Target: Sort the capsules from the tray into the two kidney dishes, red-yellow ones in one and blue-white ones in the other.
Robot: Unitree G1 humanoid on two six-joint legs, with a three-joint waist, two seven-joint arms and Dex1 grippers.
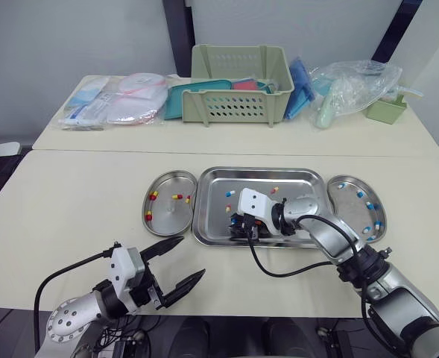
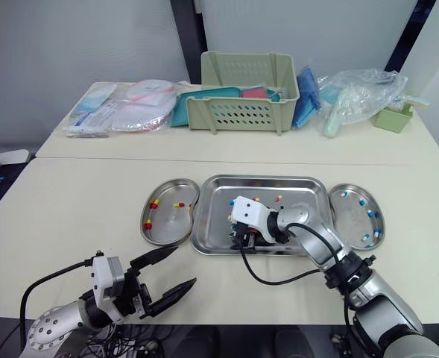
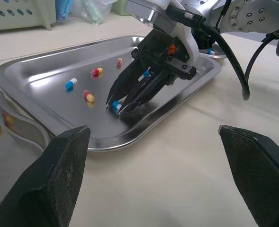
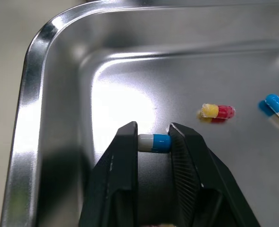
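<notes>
The steel tray (image 1: 308, 186) lies mid-table with a few loose capsules, among them a red-yellow one (image 4: 217, 111) and a blue-white one (image 4: 277, 106). My right gripper (image 1: 245, 233) is down in the tray's front left corner, shut on a blue-white capsule (image 4: 154, 142) held crosswise at the fingertips just above the tray floor. The left kidney dish (image 1: 167, 218) holds red-yellow capsules (image 1: 177, 197). The right kidney dish (image 1: 347, 206) holds blue-white capsules (image 1: 369, 205). My left gripper (image 1: 191, 257) hovers open near the table's front edge, left of the tray, holding nothing.
On the far table stand a green slotted basket (image 1: 238, 86), flat plastic packs (image 1: 122, 97), a clear bag (image 1: 353, 86) and a small green box (image 1: 387, 108). A black cable (image 1: 279, 272) loops from my right wrist over the table in front of the tray.
</notes>
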